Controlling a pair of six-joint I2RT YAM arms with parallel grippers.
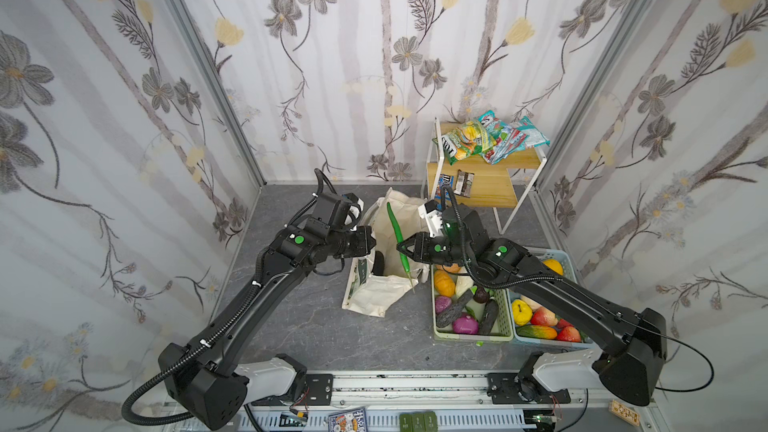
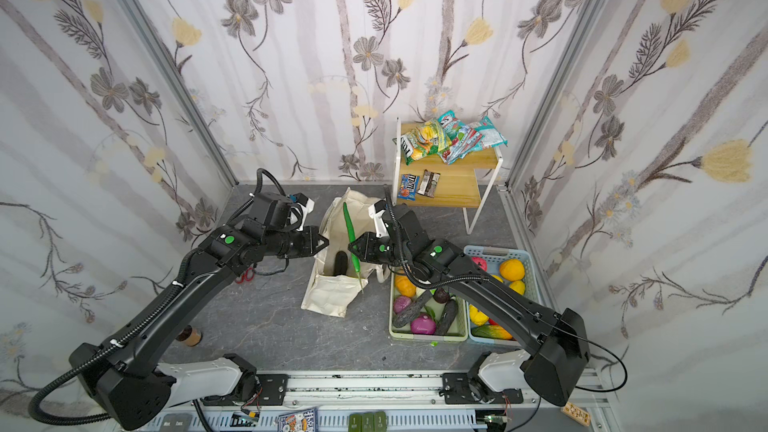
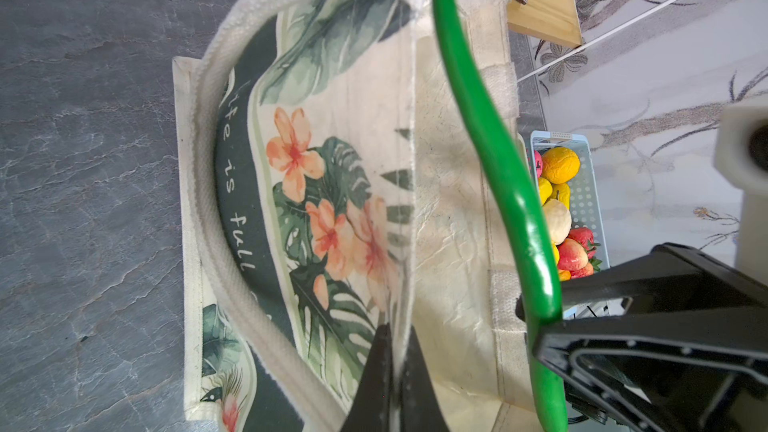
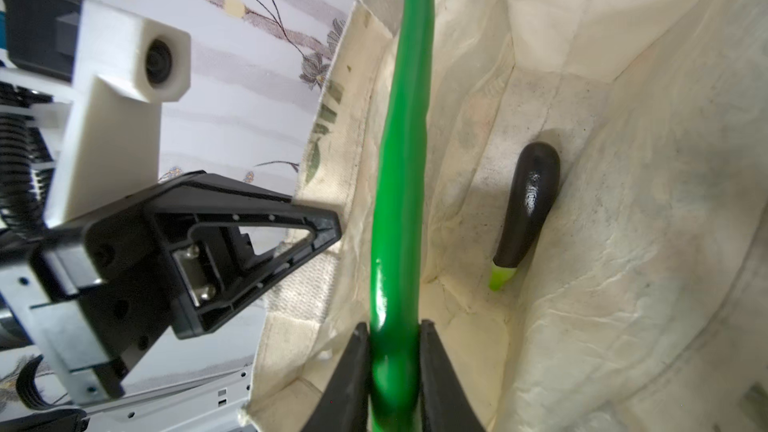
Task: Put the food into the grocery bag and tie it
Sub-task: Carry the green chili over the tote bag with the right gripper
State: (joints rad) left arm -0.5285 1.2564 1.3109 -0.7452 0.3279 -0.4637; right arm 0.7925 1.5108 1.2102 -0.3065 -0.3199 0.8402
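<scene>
tall cream canvas tote bag point(image 1: 382, 292) stands open between the arms. left gripper point(image 3: 397, 338) pinched tight on its printed-side rim. right gripper point(image 4: 394, 334) clamps long green stalk point(image 4: 405, 160) across the bag mouth; lower tip looks outside the rim, hard to tell. dark glossy vegetable point(image 4: 530, 201) on the bag floor.

Grey slate-look tabletop point(image 1: 316, 326): grocery bag point(image 1: 376, 295) sits in the middle, pale green basket point(image 1: 473, 336) and blue basket point(image 1: 548, 342) touching just right of it, wooden shelf point(image 1: 486, 193) at the back.
</scene>
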